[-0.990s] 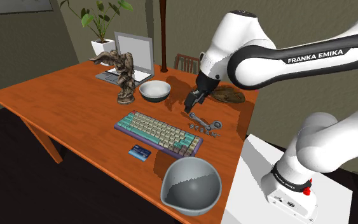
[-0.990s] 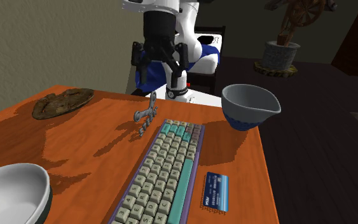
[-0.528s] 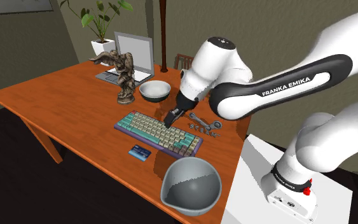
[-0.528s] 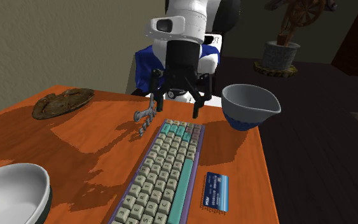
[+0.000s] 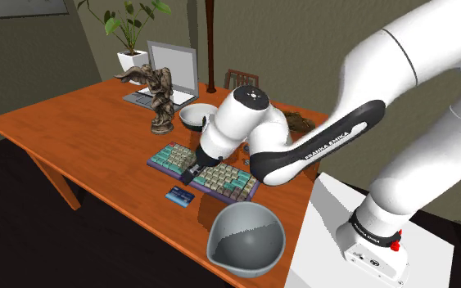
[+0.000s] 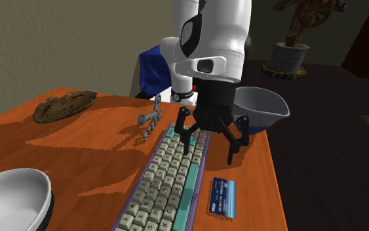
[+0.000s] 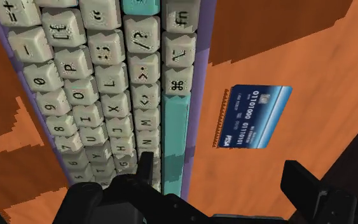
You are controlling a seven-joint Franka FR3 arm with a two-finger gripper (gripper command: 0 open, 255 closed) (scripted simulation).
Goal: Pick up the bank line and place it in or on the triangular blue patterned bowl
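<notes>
Bank card [image 6: 222, 197] lies flat, long axis parallel to the keyboard [image 6: 170, 180].

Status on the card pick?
Gripper open, above keyboard edge. Blue card flat on table beside keyboard, not held. Bowl empty; nothing over card.

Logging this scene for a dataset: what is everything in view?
Table: one, orange.
Keyboard: one, cream and teal, mid-table.
Bank card: one, blue, beside the keyboard.
Triangular bowl: one, grey inside, blue outside, table corner.
Round bowl: one, white, beyond the keyboard.
Metal piece: one, grey, beside the keyboard.
Flat object: one, brown, table edge.
Laptop: one, grey, table's far side.
Figurine: one, brown, by the laptop.
Arm: one, white.
Tool: one, black, open, above the keyboard's card-side edge.
</notes>
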